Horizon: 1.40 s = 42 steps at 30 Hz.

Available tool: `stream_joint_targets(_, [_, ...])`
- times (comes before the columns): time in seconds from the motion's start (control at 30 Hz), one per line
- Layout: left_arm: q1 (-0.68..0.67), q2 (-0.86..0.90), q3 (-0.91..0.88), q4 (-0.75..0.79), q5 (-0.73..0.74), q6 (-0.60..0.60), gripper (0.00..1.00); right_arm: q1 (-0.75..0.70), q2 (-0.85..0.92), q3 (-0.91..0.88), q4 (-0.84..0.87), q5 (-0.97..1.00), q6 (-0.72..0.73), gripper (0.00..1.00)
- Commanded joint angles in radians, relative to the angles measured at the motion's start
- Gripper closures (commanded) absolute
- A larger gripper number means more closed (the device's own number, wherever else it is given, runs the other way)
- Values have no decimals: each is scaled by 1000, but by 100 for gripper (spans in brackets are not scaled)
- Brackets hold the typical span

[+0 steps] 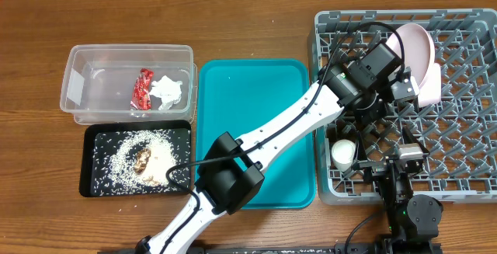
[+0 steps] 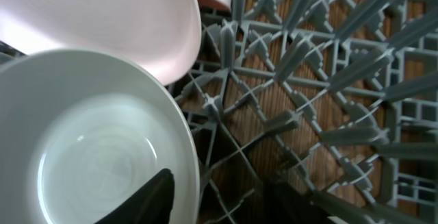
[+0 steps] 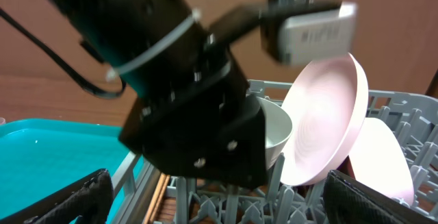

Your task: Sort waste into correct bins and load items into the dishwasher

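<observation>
Straddling the rim of the white bowl (image 2: 89, 148) with the left jaws in the grey dish rack (image 2: 321, 80), beside the pink bowl (image 2: 116, 18); clamping or loose, cannot tell. Holding the right jaws wide apart.

Left arm (image 1: 279, 126) crosses the teal tray (image 1: 233, 91); dishes (image 1: 415, 48) crowd the rack (image 1: 466, 130) at left and middle — far right open.

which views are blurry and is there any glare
Overhead: sharp, evenly lit, slight sheen on the teal tray. Left wrist: white bowl and rack pegs both soft. Right wrist: the left arm fills the foreground blurred; pink dish behind is clearer.
</observation>
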<state>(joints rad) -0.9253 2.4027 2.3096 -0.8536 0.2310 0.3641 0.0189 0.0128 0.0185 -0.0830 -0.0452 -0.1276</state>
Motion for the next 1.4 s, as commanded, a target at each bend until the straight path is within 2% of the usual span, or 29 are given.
stream_joint_targets(0.0, [2, 23, -7, 5, -29, 13, 64, -7, -10, -10, 3, 0, 8, 0])
stream_joint_targets(0.17, [3, 19, 11, 24, -32, -46, 95, -7, -10, -10, 3, 0, 8, 0])
stream_joint_targets(0.3, [9, 16, 66, 15, -32, -129, 96, -7, -10, -10, 3, 0, 8, 0])
stream_joint_targets(0.5, [45, 16, 198, -31, -22, -317, 96, -7, -10, -10, 3, 0, 8, 0])
stream_joint_targets(0.63, [97, 16, 270, -43, 132, -431, 96, -7, -10, -10, 3, 0, 8, 0])
stream_joint_targets(0.9, [185, 16, 274, -8, 419, -603, 96, -7, -10, -10, 3, 0, 8, 0])
stream_joint_targets(1.0, [211, 16, 274, 76, 608, -777, 96, -7, -10, -10, 3, 0, 8, 0])
stream_joint_targets(1.1, [234, 16, 274, 177, 674, -1028, 96, -7, -10, -10, 3, 0, 8, 0])
stream_joint_targets(1.2, [254, 16, 274, 257, 661, -1247, 96, -7, -10, -10, 3, 0, 8, 0])
stream_joint_targets(1.37, [277, 16, 273, 285, 571, -1479, 96, -7, -10, -10, 3, 0, 8, 0])
